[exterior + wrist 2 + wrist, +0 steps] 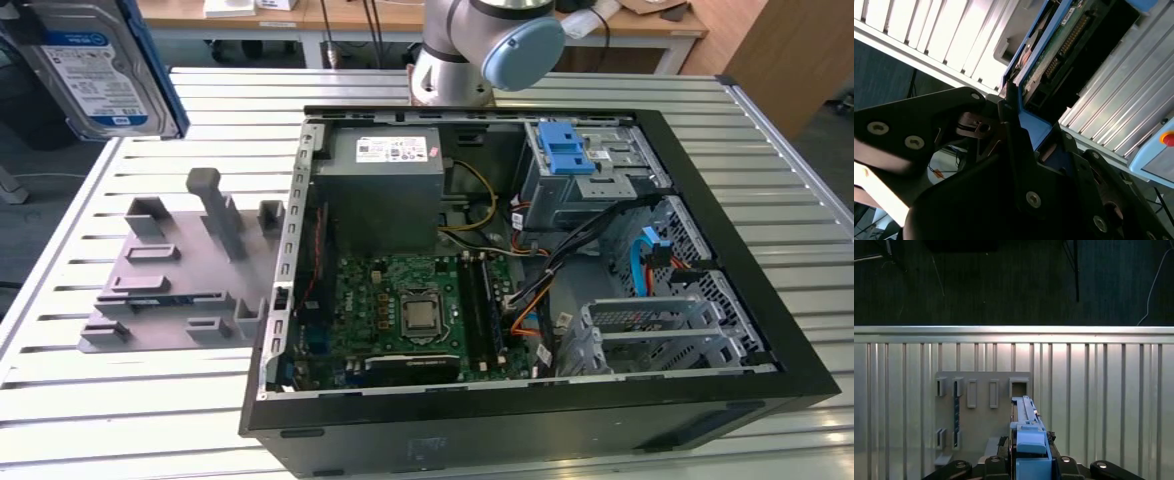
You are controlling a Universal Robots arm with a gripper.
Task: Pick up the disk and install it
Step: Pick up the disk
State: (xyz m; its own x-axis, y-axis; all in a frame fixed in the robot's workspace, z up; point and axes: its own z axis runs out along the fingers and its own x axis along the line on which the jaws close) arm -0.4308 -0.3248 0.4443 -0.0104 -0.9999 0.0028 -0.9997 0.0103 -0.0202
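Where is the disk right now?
The disk is in the air at the exterior view's far left, held by the gripper above the grey holder block, outside the computer case.

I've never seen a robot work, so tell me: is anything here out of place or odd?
Only the hard drive: it hangs in mid-air at the exterior view's upper left, away from the open computer case, because the tool is clamped on its blue bracket. Nothing looks spilled or damaged.
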